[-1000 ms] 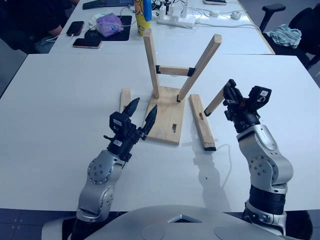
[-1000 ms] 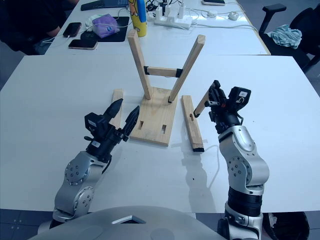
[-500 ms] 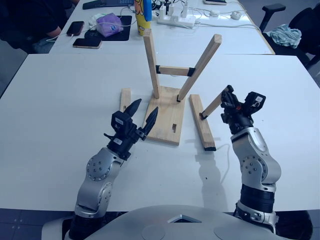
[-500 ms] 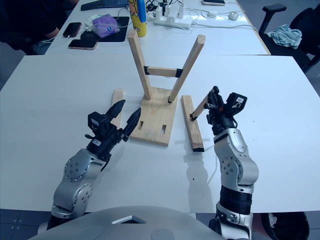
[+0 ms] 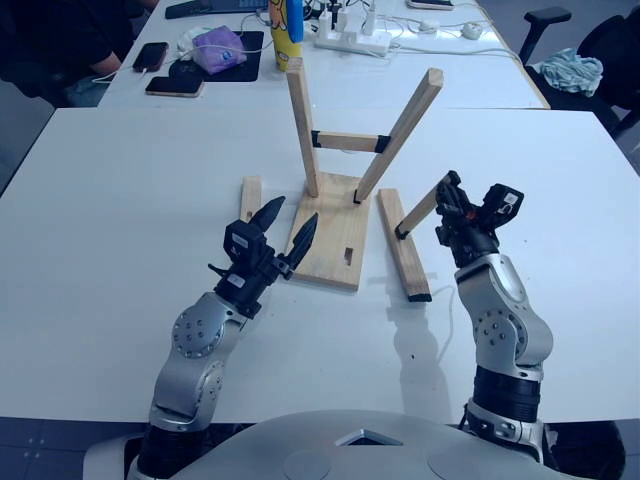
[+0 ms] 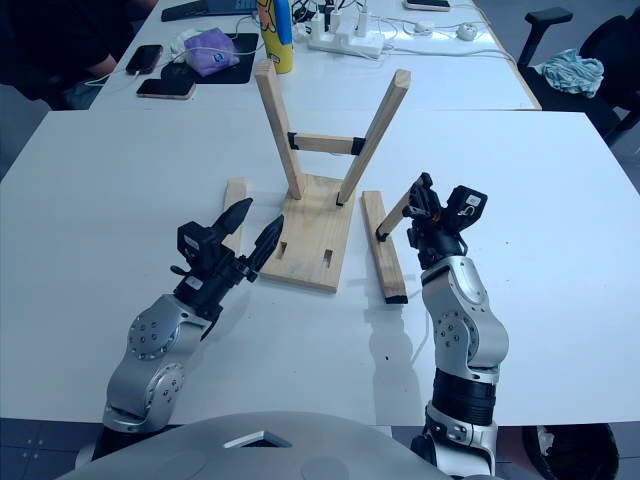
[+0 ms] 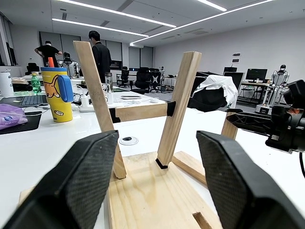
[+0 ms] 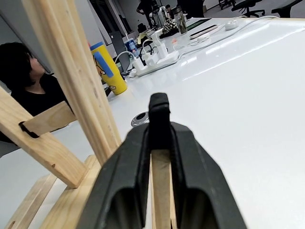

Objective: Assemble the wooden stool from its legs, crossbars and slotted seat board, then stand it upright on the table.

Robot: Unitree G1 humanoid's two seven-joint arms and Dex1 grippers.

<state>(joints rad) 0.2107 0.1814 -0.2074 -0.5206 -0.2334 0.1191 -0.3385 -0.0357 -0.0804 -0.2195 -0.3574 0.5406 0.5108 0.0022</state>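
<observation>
Left eye view, right pincer [image 5: 448, 192] clamped on crossbar [image 5: 418, 213], slanting down leftward, left pincer [image 5: 288, 214] apart

Bright ceiling strip lights [image 7: 86, 26] throw glare and soft shadows across the white table [image 5: 120, 200]

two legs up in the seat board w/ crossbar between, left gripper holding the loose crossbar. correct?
No, it's the right gripper that holds the loose crossbar, jaws shut on it, per the left eye view. The left gripper is empty, jaws open, by the seat board. Two legs with a crossbar between them do stand in the board.
</observation>
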